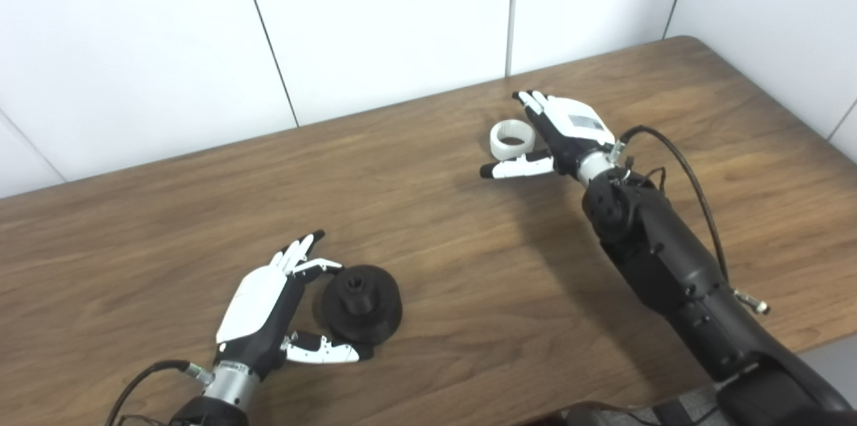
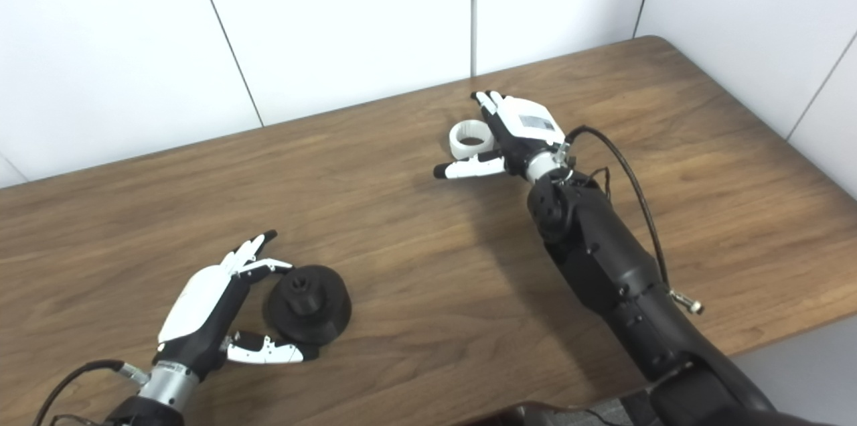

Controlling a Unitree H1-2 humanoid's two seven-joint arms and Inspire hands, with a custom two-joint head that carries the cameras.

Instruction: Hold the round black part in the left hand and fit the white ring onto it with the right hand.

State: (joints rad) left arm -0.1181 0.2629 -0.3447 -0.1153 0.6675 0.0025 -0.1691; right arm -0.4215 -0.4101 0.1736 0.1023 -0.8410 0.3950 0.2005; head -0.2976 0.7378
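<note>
Label on the back of my right hand (image 1: 569, 128): a small grey rectangle, print too small to read.
Back of my left hand (image 1: 258, 309): plain white, no writing I can make out.
White ring (image 1: 512, 138): no marking visible.
Round black part (image 1: 361, 304): no marking visible.
Table (image 1: 435, 265): wood grain only, no text.

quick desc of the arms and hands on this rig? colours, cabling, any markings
Both hands, left hand and right hand, have a white shell on the back, black palm sides and fingers in white segments with black tips. Silver metal wrist collars. The right hand's back carries a small grey rectangular label. Forearms are matte black with visible screws. A black cable loops along the right forearm; another leaves the left wrist.
</note>
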